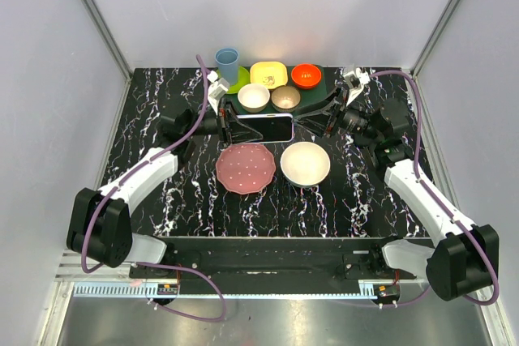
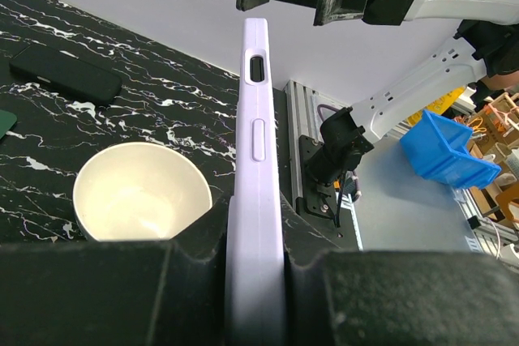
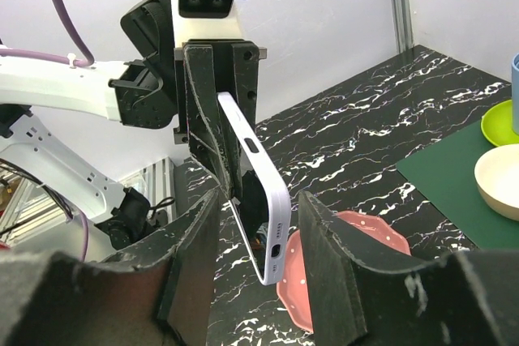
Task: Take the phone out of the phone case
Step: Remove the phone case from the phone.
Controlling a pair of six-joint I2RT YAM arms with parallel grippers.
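1. The phone (image 1: 272,128) sat inside the phone case (image 3: 261,176). Both were up in the air over the worktop (image 1: 186,192), just behind the pink plate (image 1: 245,168).
2. The left pincer (image 2: 255,281) was clamped tight on one end of the case.
3. The right pincer (image 3: 259,208) was apart, with one finger on each side of the other end and gaps showing.
4. The step looked like getting ready to pull the two apart. The phone was not out yet.
5. Next, the right pincer would need a good hold on the free end, while the left one gripped hard.
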